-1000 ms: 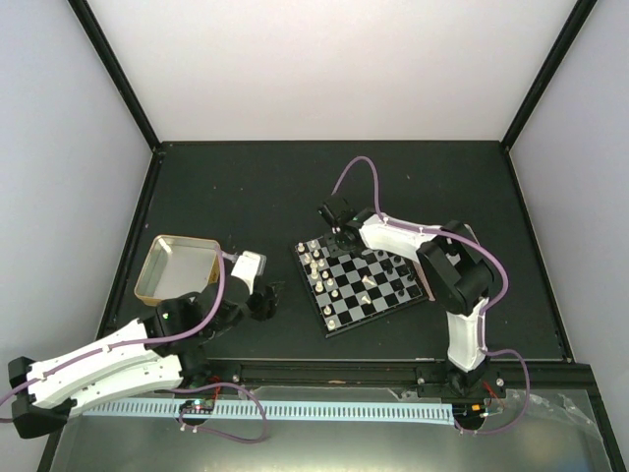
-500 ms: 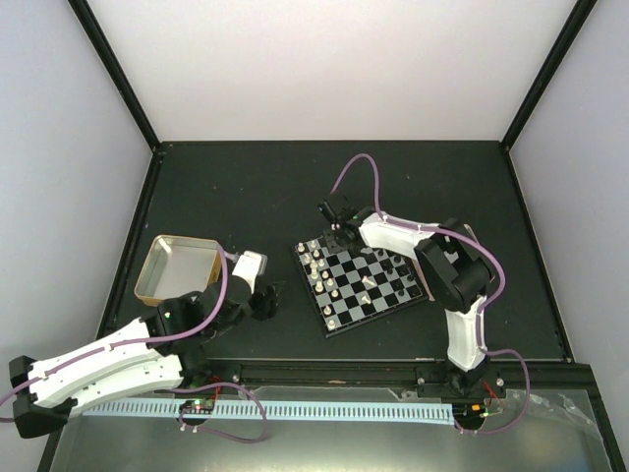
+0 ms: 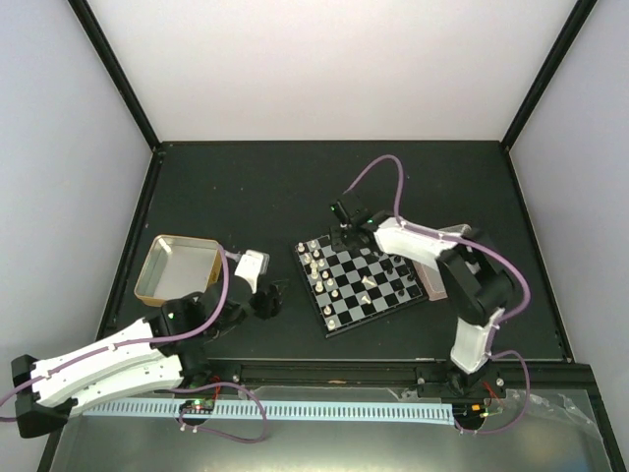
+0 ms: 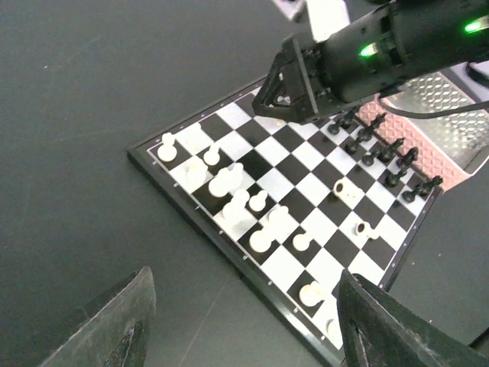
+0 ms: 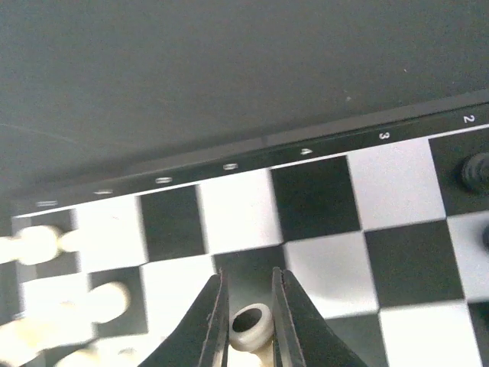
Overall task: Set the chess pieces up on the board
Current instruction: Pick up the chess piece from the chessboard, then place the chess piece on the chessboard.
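Right wrist view. R gripper (image 5: pixel 249 289): fingers narrow, pinching a cream chess piece (image 5: pixel 251 326) over a dark square near the numbered rim of the board (image 5: pixel 317 200), at its 11 o'clock side in my top view. Piece's ring-shaped end faces the wrist cam; long axis runs away from the lens. Board surface glossy, chequered. L gripper (image 4: pixel 244 281): fingers wide, nothing between.

board (image 4: pixel 286 138) is black and white checks with a dark rim, cream pieces (image 4: pixel 229 183), black pieces (image 4: pixel 374 157), pink tray (image 4: pixel 452 170)
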### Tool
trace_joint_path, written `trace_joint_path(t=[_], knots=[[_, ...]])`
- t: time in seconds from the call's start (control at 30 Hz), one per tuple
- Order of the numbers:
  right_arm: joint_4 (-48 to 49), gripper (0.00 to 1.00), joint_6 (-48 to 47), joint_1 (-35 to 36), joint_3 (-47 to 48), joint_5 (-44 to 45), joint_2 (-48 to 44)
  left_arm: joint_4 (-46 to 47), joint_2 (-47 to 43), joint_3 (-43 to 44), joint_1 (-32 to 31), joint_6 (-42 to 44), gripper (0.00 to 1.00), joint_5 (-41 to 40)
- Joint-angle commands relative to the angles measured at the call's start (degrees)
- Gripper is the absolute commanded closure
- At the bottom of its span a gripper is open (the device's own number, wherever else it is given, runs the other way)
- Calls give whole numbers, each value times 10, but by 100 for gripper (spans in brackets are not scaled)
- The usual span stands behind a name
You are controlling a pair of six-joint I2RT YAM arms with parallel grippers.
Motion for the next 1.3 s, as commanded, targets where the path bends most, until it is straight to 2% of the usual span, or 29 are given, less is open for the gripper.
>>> trace_joint_path(t=[0.0,0.13,0.27,0.47,0.57,0.67,0.8,0.97,1.03,1.27], knots=[[80,88,133,-3,-48,-93,-118,116,12,-22,3,26,33,4],[200,88,294,-2,-148,-195,-216,221,36,-42,3,66,31,8],[369,87,471,1,-260,-270,-290,296,73,-39,4,91,30,29],[474,87,596,33,-334,-304,-359,392,129,-48,4,102,29,62],[507,87,645,50,-367,-302,-386,411,150,-48,3,102,32,100],[524,87,666,58,-382,-309,-400,431,157,-53,3,93,39,120],[504,85,646,73,-379,-325,-416,455,150,-58,4,99,63,128],[483,85,626,79,-389,-322,-442,452,139,-56,3,112,78,130],[465,84,611,79,-388,-318,-449,447,136,-54,4,117,80,131],[434,85,571,79,-388,-310,-459,418,128,-41,4,117,80,121]])
